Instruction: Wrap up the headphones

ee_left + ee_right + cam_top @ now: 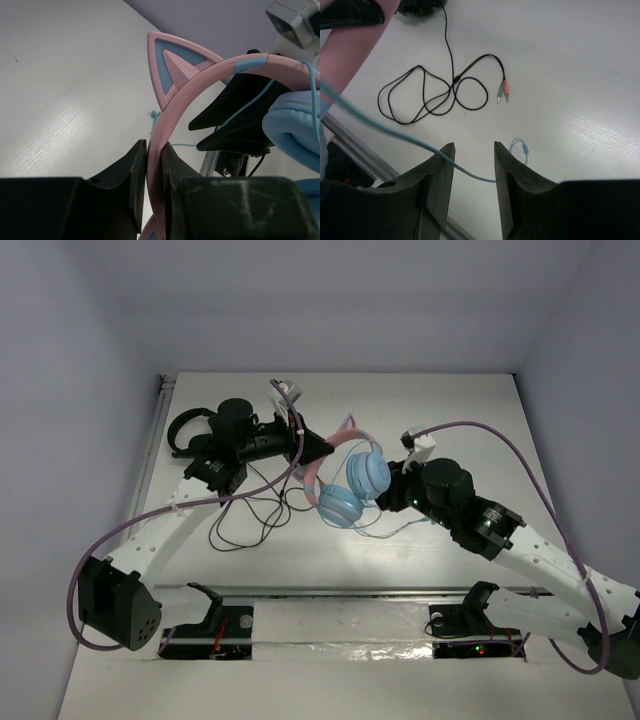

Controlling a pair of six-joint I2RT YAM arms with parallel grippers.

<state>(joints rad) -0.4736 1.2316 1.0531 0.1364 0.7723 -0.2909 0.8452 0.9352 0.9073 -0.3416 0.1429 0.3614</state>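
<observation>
The headphones [355, 485] hang above the table's middle, with a pink cat-ear headband [185, 95] and light blue earcups [290, 125]. My left gripper [318, 448] is shut on the headband, whose pink band is pinched between the jaws [154, 145]. From the right, my right gripper [392, 490] sits close beside the earcups. Its jaws [474, 145] stand open. The thin light blue cable [395, 131] runs loosely across the gap between them. The cable's end [524, 148] lies curled on the table below.
All-black headphones [190, 428] lie at the back left behind the left arm. Their thin black cable [435, 92] is looped on the table, ending in pink and green plugs [503, 91]. A metal rail [330, 592] runs along the near edge.
</observation>
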